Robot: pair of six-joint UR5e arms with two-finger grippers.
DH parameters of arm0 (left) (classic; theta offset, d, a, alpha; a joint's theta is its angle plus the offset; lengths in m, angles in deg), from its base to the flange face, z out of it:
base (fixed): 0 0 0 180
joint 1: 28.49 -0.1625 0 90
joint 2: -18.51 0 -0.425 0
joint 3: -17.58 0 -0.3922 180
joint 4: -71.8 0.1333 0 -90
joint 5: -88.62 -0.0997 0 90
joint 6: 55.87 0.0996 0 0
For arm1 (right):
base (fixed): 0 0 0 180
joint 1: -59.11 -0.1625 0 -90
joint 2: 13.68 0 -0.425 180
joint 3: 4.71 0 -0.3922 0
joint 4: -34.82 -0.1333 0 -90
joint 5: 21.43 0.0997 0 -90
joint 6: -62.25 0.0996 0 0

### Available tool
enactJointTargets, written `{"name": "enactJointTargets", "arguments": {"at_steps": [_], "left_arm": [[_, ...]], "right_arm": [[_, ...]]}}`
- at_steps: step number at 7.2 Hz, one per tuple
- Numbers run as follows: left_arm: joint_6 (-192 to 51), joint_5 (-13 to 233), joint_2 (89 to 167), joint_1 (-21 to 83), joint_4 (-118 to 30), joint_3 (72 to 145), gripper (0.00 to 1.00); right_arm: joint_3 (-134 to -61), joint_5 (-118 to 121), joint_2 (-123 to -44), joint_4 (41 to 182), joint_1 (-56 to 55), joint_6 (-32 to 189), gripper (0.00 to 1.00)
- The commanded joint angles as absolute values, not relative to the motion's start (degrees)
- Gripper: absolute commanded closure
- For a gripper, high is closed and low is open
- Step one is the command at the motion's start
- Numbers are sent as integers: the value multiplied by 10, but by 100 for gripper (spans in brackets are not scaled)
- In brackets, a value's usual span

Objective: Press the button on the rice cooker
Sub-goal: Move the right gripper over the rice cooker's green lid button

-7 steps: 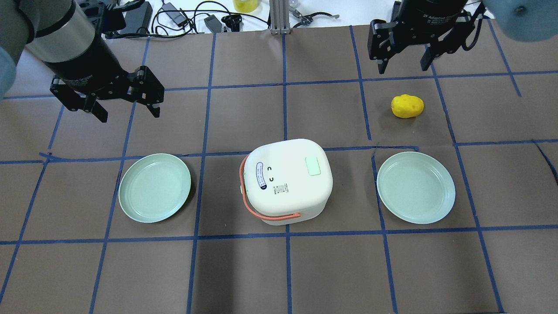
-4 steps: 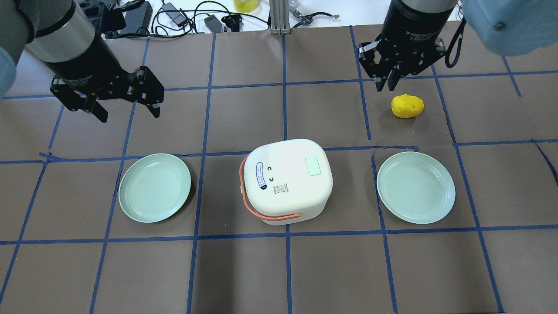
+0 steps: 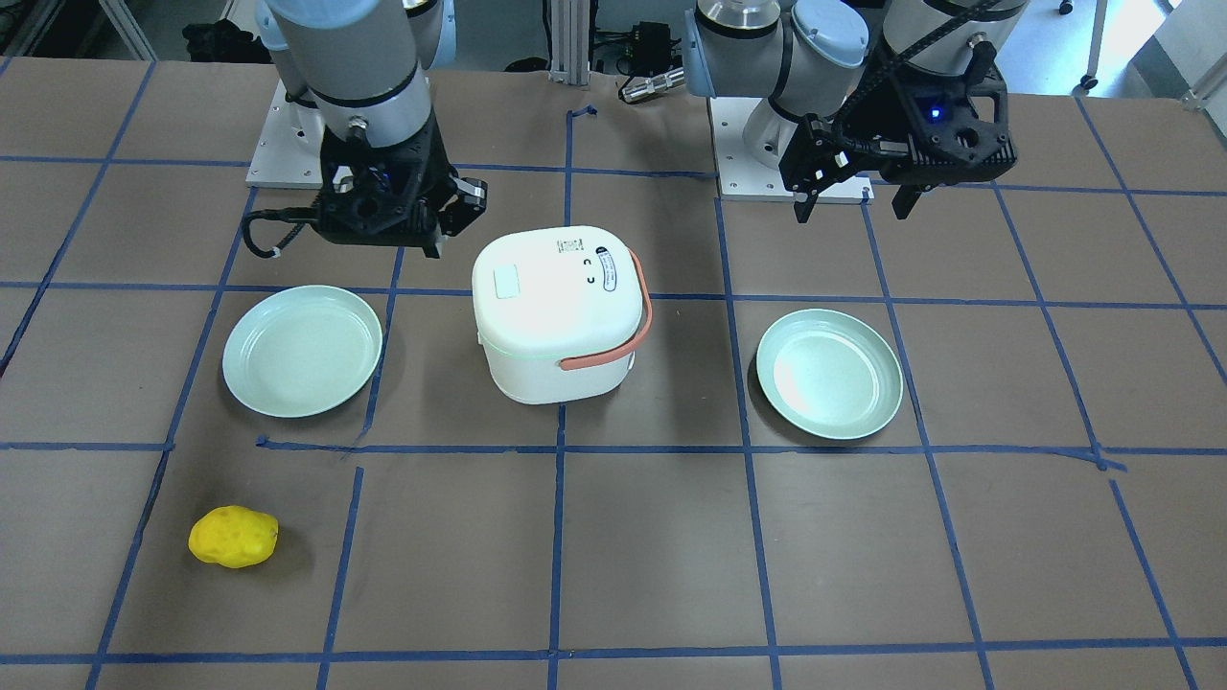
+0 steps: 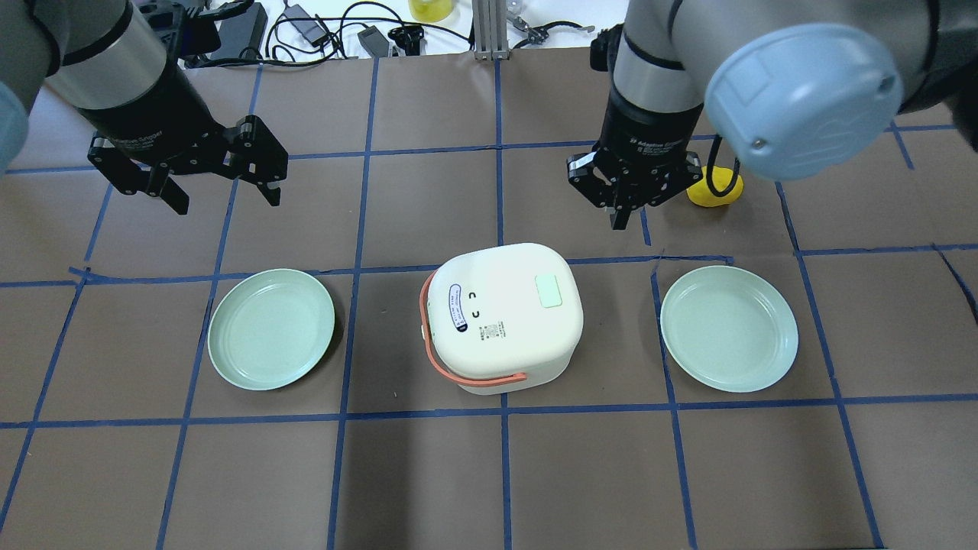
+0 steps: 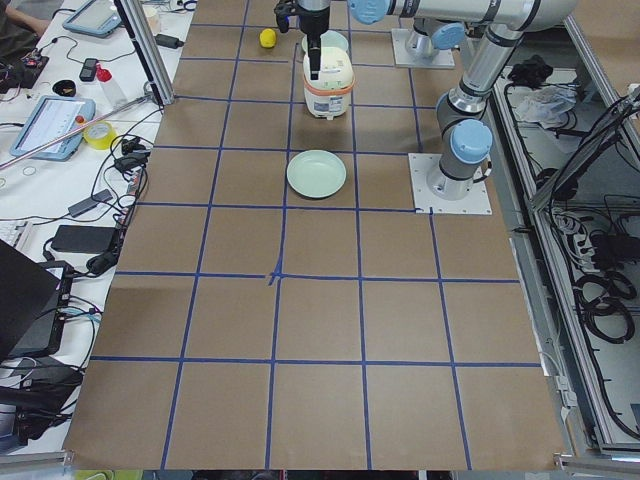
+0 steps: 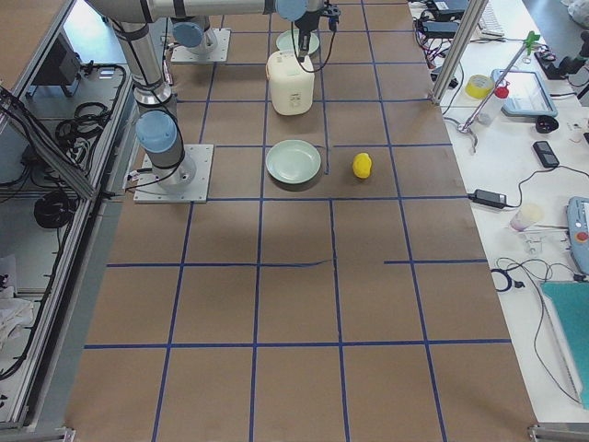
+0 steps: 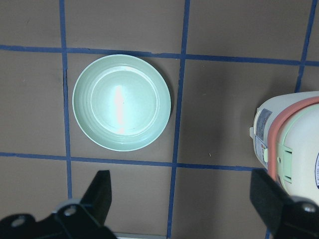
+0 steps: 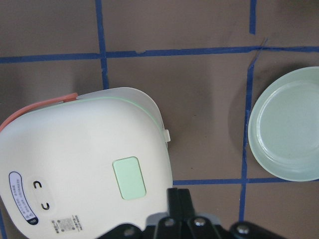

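The white rice cooker (image 4: 500,317) with an orange handle stands mid-table, lid closed. Its pale green button (image 4: 549,291) sits on the lid's right side and also shows in the front view (image 3: 505,283) and the right wrist view (image 8: 129,178). My right gripper (image 4: 620,220) is shut and empty. It hangs just beyond the cooker's far right corner, apart from the button; its fingertips (image 8: 179,199) show close to the button's right. My left gripper (image 4: 228,202) is open and empty, off to the far left above the left plate.
Two pale green plates flank the cooker, one on the left (image 4: 271,328) and one on the right (image 4: 728,328). A yellow lumpy object (image 4: 722,195) lies behind the right arm, partly hidden. Cables and gear lie past the table's far edge.
My right arm has moved left and nearer, from the far right corner to just beyond the cooker, and its gripper has gone from open to shut. The left arm has not moved.
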State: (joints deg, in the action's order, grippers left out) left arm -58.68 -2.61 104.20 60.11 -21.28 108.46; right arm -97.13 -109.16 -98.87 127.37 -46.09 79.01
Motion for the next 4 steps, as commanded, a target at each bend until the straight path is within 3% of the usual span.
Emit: {"name": "enactJointTargets", "arguments": {"at_steps": [1,4], "left_arm": [[-587,-26,1042,601,-213,1085,0],[-588,-26,1042,601,-213,1085,0]], "right_arm": [[-1032,-1094,-983,1359,-493,822,98],[-1058,-1091,-982,1379,-501,822,99]]}}
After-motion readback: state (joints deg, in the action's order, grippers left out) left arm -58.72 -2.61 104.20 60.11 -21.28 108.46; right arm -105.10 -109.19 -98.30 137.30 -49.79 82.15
